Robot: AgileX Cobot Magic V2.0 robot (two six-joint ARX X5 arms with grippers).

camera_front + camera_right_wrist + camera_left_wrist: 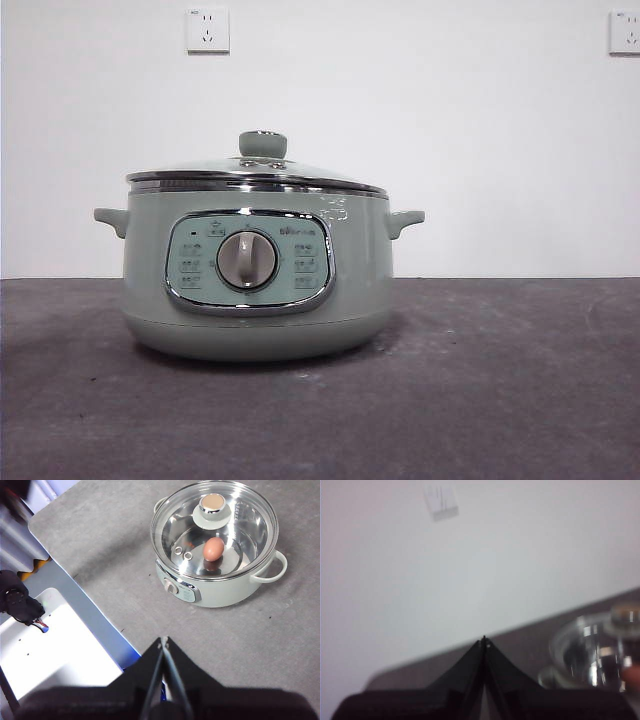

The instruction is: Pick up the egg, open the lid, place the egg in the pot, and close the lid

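1. Glass shows the whole state here: through the lid [215, 527] the egg [214, 548] can be seen lying on the steel floor of the pot [215, 587], and from the front the lid's chrome rim looks level all round, so the task appears finished.
2. Both sets of fingers are clenched on nothing: the left gripper [484, 641] is up and off to one side of the pot, and the right gripper [164, 641] is high above the grey surface [260, 645], well apart from the pot.
3. Little can go wrong now, I judge; a careless sweep of either arm could clip the pale-green knob [262, 144] or a side handle [404, 220] and shift the lid, and a jolt could roll the egg and crack it.
4. Nothing else stands on the surface near the pot. Two wall sockets [207, 29] sit high on the white wall behind, out of the way.
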